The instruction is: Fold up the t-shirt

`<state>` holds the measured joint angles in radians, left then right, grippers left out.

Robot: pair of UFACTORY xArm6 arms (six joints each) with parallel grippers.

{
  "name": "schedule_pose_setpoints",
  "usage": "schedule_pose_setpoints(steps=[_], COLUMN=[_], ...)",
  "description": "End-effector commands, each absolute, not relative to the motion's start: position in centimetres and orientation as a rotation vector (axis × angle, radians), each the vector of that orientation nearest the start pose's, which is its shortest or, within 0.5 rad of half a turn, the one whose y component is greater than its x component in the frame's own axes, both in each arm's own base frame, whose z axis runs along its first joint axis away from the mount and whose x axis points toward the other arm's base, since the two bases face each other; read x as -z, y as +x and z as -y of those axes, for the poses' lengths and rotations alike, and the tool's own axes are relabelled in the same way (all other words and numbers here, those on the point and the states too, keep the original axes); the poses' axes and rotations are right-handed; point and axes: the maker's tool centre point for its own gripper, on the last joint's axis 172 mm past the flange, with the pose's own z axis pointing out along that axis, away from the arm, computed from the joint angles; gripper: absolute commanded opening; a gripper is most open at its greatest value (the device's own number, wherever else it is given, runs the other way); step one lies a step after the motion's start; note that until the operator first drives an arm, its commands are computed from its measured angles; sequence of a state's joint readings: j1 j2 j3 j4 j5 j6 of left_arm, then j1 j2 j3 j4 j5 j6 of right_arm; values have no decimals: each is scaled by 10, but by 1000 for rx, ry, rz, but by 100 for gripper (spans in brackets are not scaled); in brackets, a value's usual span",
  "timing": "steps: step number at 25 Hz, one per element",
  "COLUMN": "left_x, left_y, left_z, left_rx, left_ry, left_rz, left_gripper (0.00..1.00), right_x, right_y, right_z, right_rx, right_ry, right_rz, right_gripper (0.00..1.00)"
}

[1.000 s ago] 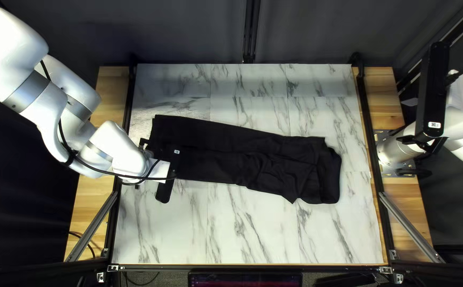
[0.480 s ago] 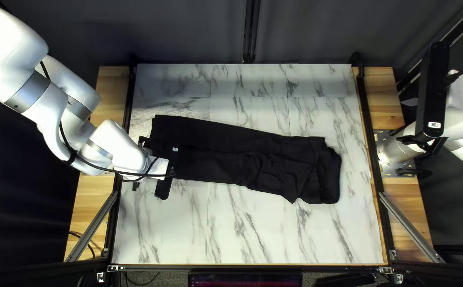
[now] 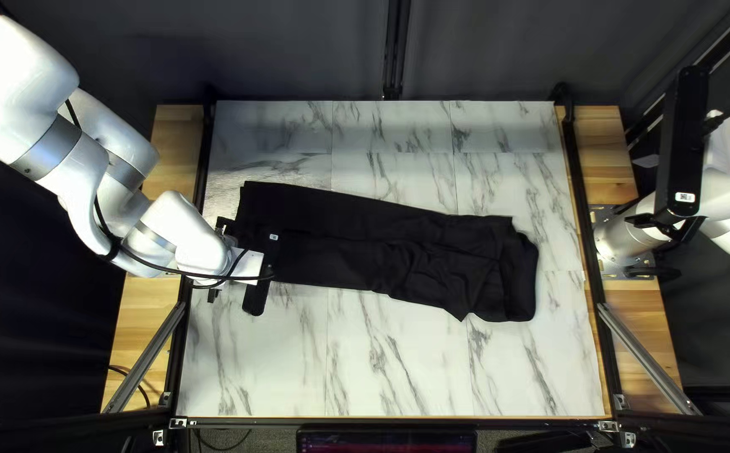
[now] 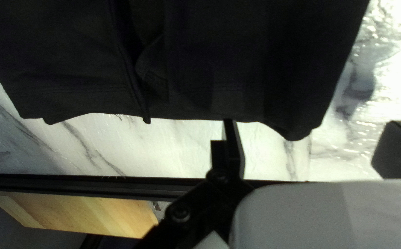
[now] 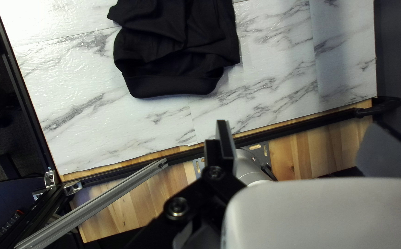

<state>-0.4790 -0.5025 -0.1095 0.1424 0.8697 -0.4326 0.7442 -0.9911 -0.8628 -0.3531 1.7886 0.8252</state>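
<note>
The black garment (image 3: 365, 239) lies lengthwise across the table, long and narrow, with wrinkles toward its right part. At its left end is my left gripper (image 3: 219, 260), partly hidden under its arm. In the left wrist view the garment's hem (image 4: 186, 103) lies ahead of the left gripper (image 4: 312, 133), whose fingers stand wide apart with no cloth between them. My right gripper (image 3: 640, 246) is over the table's right edge, away from the cloth. Seen from its wrist, the right gripper (image 5: 304, 133) is open, and the garment's rounded end (image 5: 175, 85) lies beyond it.
Marble-patterned tabletop (image 3: 398, 361) surrounds the garment. Black rails (image 3: 581, 193) run along both sides beside wooden strips (image 3: 604, 159). A metal strut (image 3: 646, 356) slants near the right front corner, another (image 3: 145, 356) near the left.
My left arm's gripper and wrist camera have shifted slightly to the left in the top left view. The garment and my right arm have stayed where they were.
</note>
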Motion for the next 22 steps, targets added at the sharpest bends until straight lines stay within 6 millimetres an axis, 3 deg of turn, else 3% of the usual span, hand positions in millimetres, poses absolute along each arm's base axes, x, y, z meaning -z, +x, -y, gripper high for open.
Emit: schedule_pose_setpoints(steps=[1,3,4,14,22], left_x=[-25,-24,-23,-33,-60], left_y=[165,163,163,177,196], left_z=[59,58,58,55,71], left_rx=[-279,-282,-283,-281,-261], left_ry=[-2926,-2930,-2931,-2925,-2897], left_rz=[-228,-229,-230,-255,-300], left_gripper=[52,9,7,4,4], right_x=[-391,-391,-391,-391,-391], right_y=[203,203,203,203,203], right_z=[-56,-56,-56,-56,-56], right_rx=[479,479,479,479,479], right_ry=[-3291,-3291,-3291,-3291,-3291], right_rz=[-279,-279,-279,-279,-279], right_gripper=[100,100,100,100,100])
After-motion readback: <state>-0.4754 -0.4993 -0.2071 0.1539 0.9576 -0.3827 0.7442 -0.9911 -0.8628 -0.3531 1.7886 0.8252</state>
